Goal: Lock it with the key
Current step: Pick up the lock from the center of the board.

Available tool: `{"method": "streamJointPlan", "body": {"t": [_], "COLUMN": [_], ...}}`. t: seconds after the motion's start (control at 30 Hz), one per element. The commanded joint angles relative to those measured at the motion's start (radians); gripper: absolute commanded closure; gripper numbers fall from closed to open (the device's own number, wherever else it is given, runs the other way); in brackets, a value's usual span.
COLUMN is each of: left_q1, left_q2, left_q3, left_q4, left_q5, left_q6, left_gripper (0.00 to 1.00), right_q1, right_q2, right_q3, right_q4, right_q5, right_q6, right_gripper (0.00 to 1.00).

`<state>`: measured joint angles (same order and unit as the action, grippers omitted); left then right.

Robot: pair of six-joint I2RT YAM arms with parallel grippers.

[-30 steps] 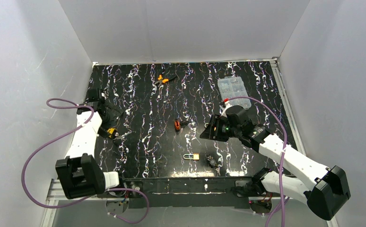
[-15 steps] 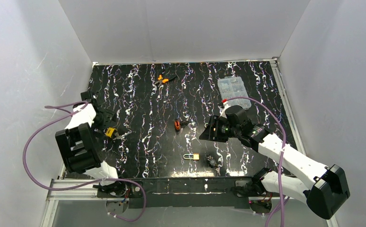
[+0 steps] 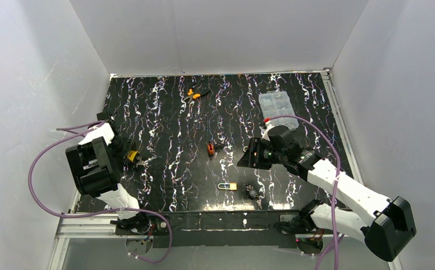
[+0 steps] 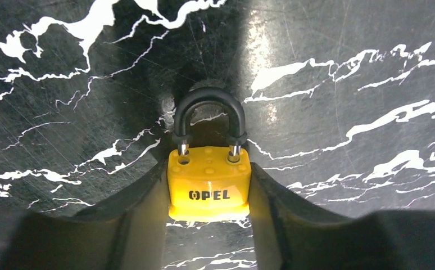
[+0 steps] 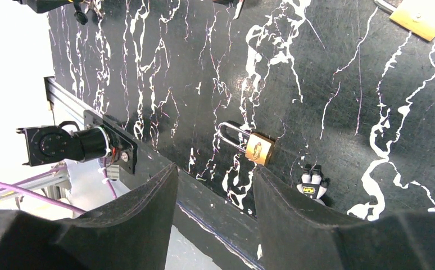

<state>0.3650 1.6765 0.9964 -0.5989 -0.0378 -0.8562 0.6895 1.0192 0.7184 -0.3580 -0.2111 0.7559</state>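
Looking down from overhead at a black, white-veined table (image 3: 170, 129) walled in white. Seen there but from neither wrist: orange-handled pliers (image 3: 193, 94) at 12 o'clock, a clear compartment box (image 3: 278, 104) at 1 o'clock, a small red item (image 3: 211, 148) near the centre. Lying at 9 o'clock by the left edge, a yellow padlock (image 3: 132, 156), partly covered overhead by the left arm. Revealed only from the left wrist: left gripper (image 4: 208, 164) clamped on that padlock, both fingers flush against the sides of its body. Bright yellow, stamped OPEL in black, black-sleeved shackle pointing to 12 o'clock in that view, two silver legs entering the top; locked or not, impossible to tell. Hovering right of centre, right gripper (image 5: 215, 169), jaws apart, holding nothing. Framed beyond its fingers from the right wrist: a brass padlock (image 5: 258, 147) flat on the table at 6 o'clock near the front edge. Just beside it, at its 3 o'clock overhead, a small bunch of black-headed keys (image 5: 312, 188), untouched.
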Motion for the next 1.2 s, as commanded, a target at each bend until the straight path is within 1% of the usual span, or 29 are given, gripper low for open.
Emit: {"method": "streamJointPlan", "body": {"t": [0.0,0.1,0.13,0.17,0.33,0.4,0.5,0.57,0.67,0.83,0.93,1.07,1.17], "left_q1": [0.002,0.002,0.002,0.002,0.000,-0.003,-0.011,-0.024,-0.056,-0.168,-0.263,-0.470,-0.585], "left_q2": [-0.015,-0.048,-0.065,-0.080,-0.169,-0.243,-0.329,-0.400,-0.480,-0.576,-0.588,-0.572,-0.549], "left_q3": [-0.035,-0.038,-0.036,-0.032,-0.015,-0.020,-0.023,-0.017,0.010,0.100,0.167,0.270,0.319], "left_q4": [0.000,-0.003,-0.007,-0.010,-0.029,-0.036,-0.042,-0.050,-0.066,-0.090,-0.093,-0.087,-0.062], "left_q5": [0.025,0.042,0.056,0.076,0.133,0.179,0.210,0.240,0.273,0.265,0.250,0.216,0.200], "left_q6": [-0.003,0.003,0.007,0.012,0.033,0.027,0.014,0.004,-0.020,-0.077,-0.116,-0.196,-0.257], "left_gripper": [0.78,0.94,0.98,1.00,1.00,1.00,1.00,1.00,1.00,1.00,1.00,1.00,1.00], "right_q1": [0.004,0.004,0.004,0.004,0.004,0.004,0.004,0.004,0.007,0.008,0.008,0.010,0.012], "right_q2": [-0.029,-0.041,-0.043,-0.047,-0.055,-0.053,-0.050,-0.046,-0.049,-0.054,-0.071,-0.123,-0.145], "right_q3": [0.052,0.055,0.058,0.059,0.071,0.088,0.108,0.145,0.183,0.250,0.286,0.294,0.289], "right_q4": [-0.001,-0.007,-0.011,-0.013,-0.018,-0.018,-0.018,-0.016,-0.005,0.001,0.012,0.093,0.138], "right_q5": [0.003,0.006,0.008,0.011,0.012,0.008,0.002,-0.006,-0.008,0.006,0.017,0.039,0.070], "right_q6": [-0.005,-0.004,-0.004,-0.003,-0.002,-0.004,-0.012,-0.020,-0.027,-0.051,-0.064,-0.078,-0.094], "right_gripper": [0.42,0.42,0.42,0.42,0.42,0.42,0.42,0.39,0.38,0.38,0.38,0.38,0.38]}}
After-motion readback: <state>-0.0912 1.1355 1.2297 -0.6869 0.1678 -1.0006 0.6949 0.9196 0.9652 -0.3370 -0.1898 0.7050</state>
